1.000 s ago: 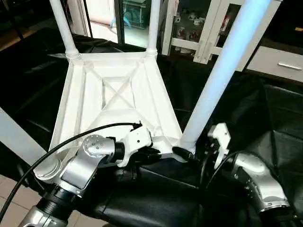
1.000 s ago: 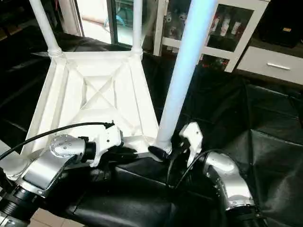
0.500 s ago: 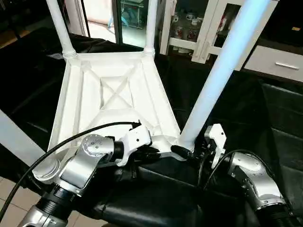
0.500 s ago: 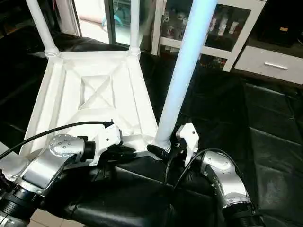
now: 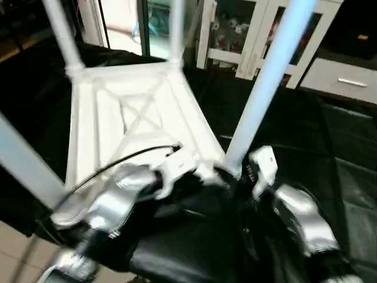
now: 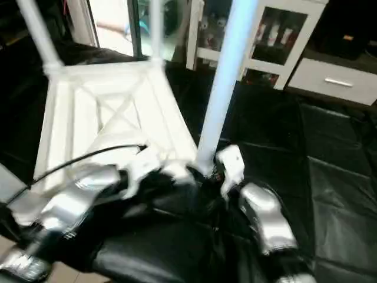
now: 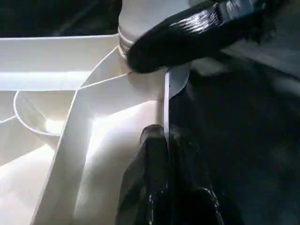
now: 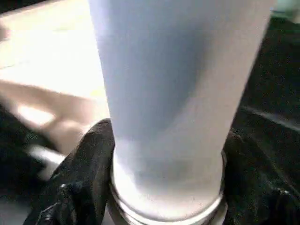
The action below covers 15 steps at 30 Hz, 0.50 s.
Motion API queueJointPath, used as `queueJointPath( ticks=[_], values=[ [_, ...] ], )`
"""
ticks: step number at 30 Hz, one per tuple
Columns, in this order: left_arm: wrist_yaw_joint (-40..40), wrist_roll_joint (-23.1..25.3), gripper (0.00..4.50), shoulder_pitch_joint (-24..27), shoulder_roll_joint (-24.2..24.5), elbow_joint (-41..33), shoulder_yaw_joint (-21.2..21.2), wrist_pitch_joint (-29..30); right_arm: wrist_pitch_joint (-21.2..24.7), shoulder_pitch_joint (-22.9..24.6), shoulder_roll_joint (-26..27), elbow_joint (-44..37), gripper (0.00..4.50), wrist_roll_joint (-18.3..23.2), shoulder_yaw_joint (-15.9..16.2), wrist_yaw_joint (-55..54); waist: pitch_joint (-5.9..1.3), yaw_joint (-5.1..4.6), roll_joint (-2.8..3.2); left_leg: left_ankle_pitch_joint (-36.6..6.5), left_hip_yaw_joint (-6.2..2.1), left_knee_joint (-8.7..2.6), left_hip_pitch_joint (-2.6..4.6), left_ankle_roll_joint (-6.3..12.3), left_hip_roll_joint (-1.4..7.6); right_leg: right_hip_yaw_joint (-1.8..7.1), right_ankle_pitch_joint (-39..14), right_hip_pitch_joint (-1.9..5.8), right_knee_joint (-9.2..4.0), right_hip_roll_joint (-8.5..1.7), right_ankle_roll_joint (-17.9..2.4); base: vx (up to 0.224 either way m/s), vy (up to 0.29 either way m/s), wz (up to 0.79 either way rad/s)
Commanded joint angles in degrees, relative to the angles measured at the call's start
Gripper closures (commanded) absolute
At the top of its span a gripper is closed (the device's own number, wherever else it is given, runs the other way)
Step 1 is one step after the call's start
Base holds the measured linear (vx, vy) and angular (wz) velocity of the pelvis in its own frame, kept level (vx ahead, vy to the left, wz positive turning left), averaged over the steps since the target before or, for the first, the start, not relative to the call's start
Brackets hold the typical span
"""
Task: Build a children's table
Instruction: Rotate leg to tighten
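- Children's table [image 5: 126,118] upside down on the black-sheeted counter [image 5: 330,147], ribbed underside up, legs standing in corner sockets.
- Left gripper [image 7: 164,140]: jaws clenched on the top's near rim, next to the near-right socket.
- Right gripper [image 8: 164,164]: jaws either side of the near-right leg [image 5: 262,88] at its base, grasping it just above the socket.

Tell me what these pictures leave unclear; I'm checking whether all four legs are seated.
- Near-left leg: its socket end, head views, hidden behind the left forearm.
- Near-right leg: how deep it sits in the socket, right wrist view, cut off by the bottom edge.
- Far legs: joints at the table top, head views, blurred.
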Motion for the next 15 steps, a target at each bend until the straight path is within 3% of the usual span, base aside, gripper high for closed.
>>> queueJointPath(
  ticks=[1, 2, 4, 5, 6, 7, 10, 15],
  values=[
    [6.56, 0.87, 4.50, -1.06, -2.01, 4.68, 1.62, 2.46, 3.69, 0.32, -0.32, 5.25, 1.78, -4.59, -3.94, -11.34, -2.89, 0.04, -0.53, -13.84, -2.66, -5.26, 0.44, 0.35, 5.08, 2.87, -23.32, 1.53, -4.91, -4.35, -11.12, 0.000, 0.000, 0.00],
    [6.56, 0.87, 4.50, -1.06, -2.01, 4.68, 1.62, 2.46, 3.69, 0.32, -0.32, 5.25, 1.78, -4.59, -3.94, -11.34, -3.01, 0.22, -0.56, -14.00, -2.65, -5.19, 0.59, 0.14, 5.08, 2.90, -22.74, 1.45, -4.96, -4.44, -10.88, 0.000, 0.000, 0.00],
    [8.44, 1.07, 4.50, -2.05, -3.03, 5.93, 2.06, 2.95, 3.98, -0.05, 0.49, 5.86, 1.78, -4.65, -4.21, -13.10, -3.00, 0.32, -0.67, -13.15, -2.68, -5.21, 0.05, 1.08, 5.11, 2.96, -20.97, 1.80, -4.83, -4.60, -10.63, 0.000, 0.000, 0.00],
    [15.23, 1.59, 4.50, -7.01, -8.38, 11.77, 3.29, 3.95, 5.32, -1.72, 4.77, 7.78, 1.78, -5.52, -3.53, -18.95, -2.86, 0.16, -0.78, -13.08, -2.45, -5.24, 0.14, 1.35, 5.07, 3.00, -20.62, 1.48, -4.92, -4.35, -10.59, 0.000, 0.000, 0.00],
    [16.53, 1.80, 4.50, -8.12, -9.68, 13.09, 3.34, 3.94, 5.66, -2.10, 5.78, 8.19, 1.78, -5.96, -3.00, -20.00, -3.16, 0.42, -0.54, -12.61, -2.42, -5.13, 0.76, 0.67, 4.80, 2.95, -20.13, 1.22, -4.90, -4.26, -10.76, 0.000, 0.000, 0.00],
    [17.68, 2.12, 4.50, -9.22, -11.28, 14.41, 3.09, 3.66, 6.13, -2.40, 7.03, 8.45, 1.78, -6.38, -1.78, -19.84, -3.12, 0.48, -0.65, -12.34, -2.48, -5.10, 0.65, 0.64, 4.82, 2.90, -19.10, 1.39, -4.78, -4.23, -11.08, 0.000, 0.000, 0.00],
    [17.57, 2.31, 4.50, -9.56, -12.46, 14.96, 2.49, 3.33, 5.58, -2.24, 8.10, 8.01, 1.78, -5.43, -0.25, -16.93, -3.10, 0.98, -0.70, -10.74, -2.47, -5.06, 0.07, 2.60, 4.96, 2.87, -15.29, 1.96, -4.48, -4.52, -11.18, 0.000, 0.000, 0.00],
    [16.97, 2.74, 4.50, -8.38, -11.82, 15.01, 1.63, 3.03, 2.62, -1.08, 8.64, 4.85, 1.78, -3.88, 1.02, -11.78, -3.24, 1.18, -0.65, -8.68, -2.40, -4.91, 0.04, 4.49, 5.10, 2.81, -12.06, 2.10, -4.11, -4.49, -12.45, 0.000, 0.000, 0.00]
  ],
)
